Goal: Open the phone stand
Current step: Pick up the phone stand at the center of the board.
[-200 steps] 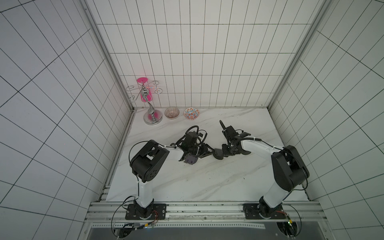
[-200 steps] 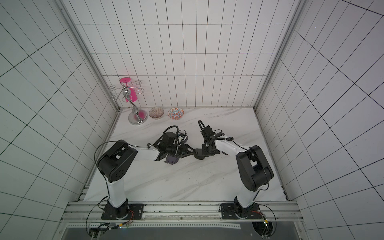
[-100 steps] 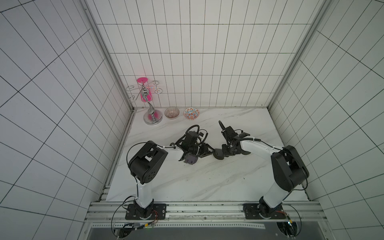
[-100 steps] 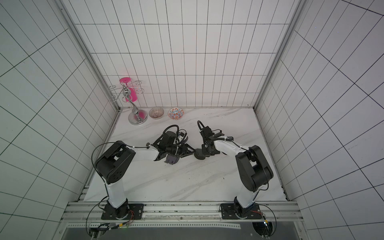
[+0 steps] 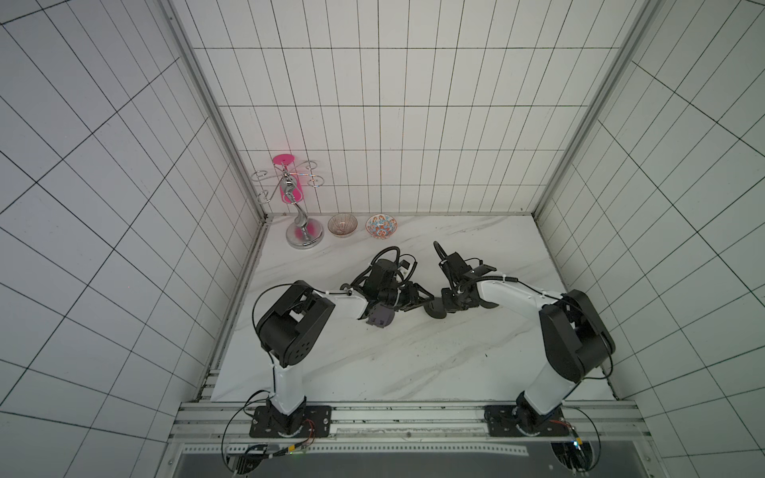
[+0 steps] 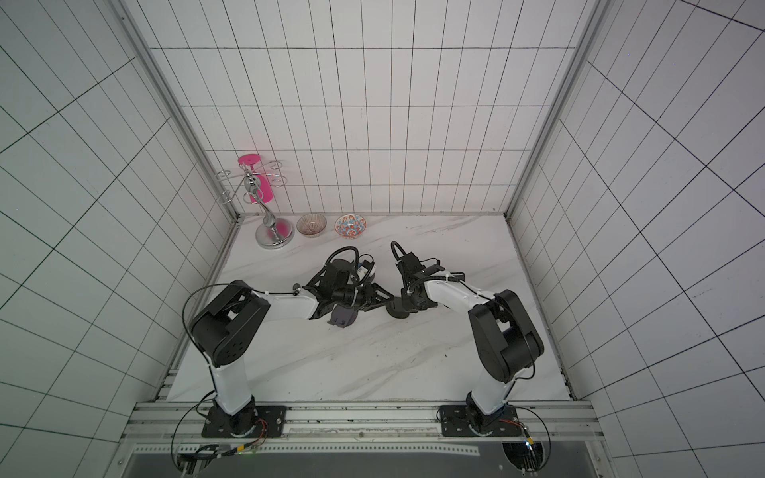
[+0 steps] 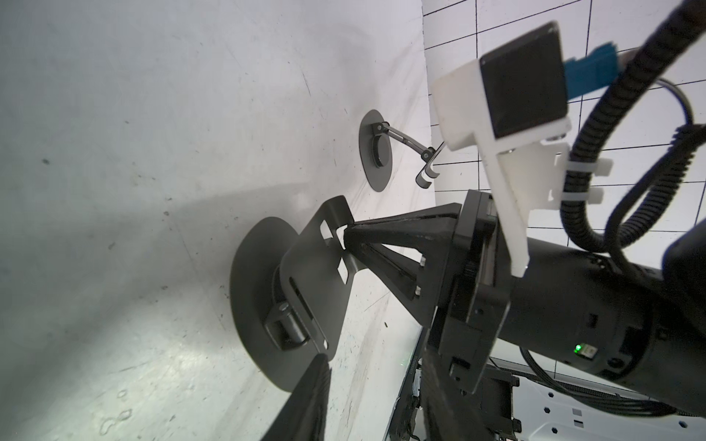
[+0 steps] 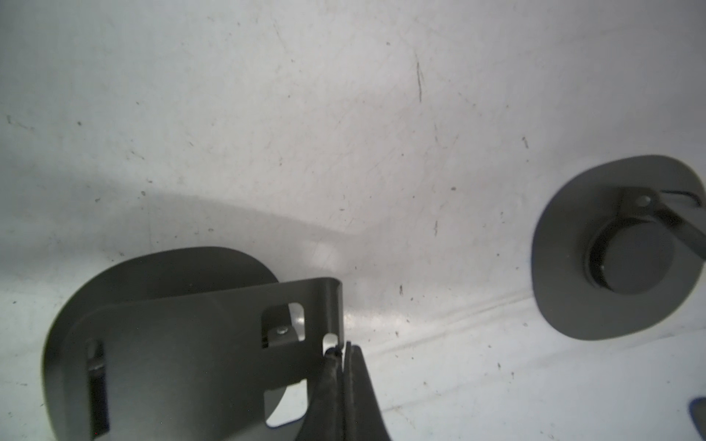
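The phone stand (image 5: 435, 309) is dark grey metal, a round base (image 7: 252, 275) with a hinged plate (image 8: 191, 343) lifted a little off it. It sits mid-table between both arms, as both top views show (image 6: 395, 310). My right gripper (image 8: 340, 349) is shut on the bent lip at the plate's free end, beside a small cut-out; the left wrist view shows this pinch too (image 7: 347, 235). My left gripper (image 7: 374, 359) is open, with one finger (image 7: 309, 397) over the base's rim. In a top view it reaches in from the left (image 5: 424, 301).
A second dark stand (image 7: 376, 149), its arm raised, sits close by on the marble (image 8: 611, 248). At the back left are a chrome rack with a pink piece (image 5: 304, 231), a glass bowl (image 5: 342, 224) and a patterned bowl (image 5: 381, 226). Tiled walls enclose three sides.
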Controlling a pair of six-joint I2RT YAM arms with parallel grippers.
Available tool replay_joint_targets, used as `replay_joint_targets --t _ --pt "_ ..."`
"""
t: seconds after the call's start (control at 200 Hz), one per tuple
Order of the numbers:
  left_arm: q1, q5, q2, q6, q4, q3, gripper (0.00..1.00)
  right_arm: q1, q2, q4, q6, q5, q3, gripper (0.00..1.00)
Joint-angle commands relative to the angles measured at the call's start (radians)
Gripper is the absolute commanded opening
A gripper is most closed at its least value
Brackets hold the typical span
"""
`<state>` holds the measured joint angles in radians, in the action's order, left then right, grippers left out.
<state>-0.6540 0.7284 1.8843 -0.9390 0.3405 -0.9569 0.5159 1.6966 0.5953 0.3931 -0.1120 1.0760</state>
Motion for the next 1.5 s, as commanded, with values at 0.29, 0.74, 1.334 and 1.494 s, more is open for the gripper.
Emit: replay_joint_targets --t 0.29,0.74,1.334,1.494 --pt "-0.016 0.004 0.074 -0.026 0.066 0.009 0.42 0.01 -0.035 0.002 0.025 -0.028 -0.001 0.0" --pt "-0.024 0.009 0.13 -0.038 0.116 0.001 0.41 0.01 -0.047 -0.014 0.023 -0.02 -0.016 0.0" --pt "-0.028 0.044 0.201 -0.044 0.162 -0.074 0.25 0.02 -0.081 -0.05 -0.014 0.016 -0.031 0.0" --pt "-0.029 0.067 0.228 -0.045 0.164 -0.106 0.25 0.044 -0.078 -0.057 -0.042 0.026 -0.031 0.0"
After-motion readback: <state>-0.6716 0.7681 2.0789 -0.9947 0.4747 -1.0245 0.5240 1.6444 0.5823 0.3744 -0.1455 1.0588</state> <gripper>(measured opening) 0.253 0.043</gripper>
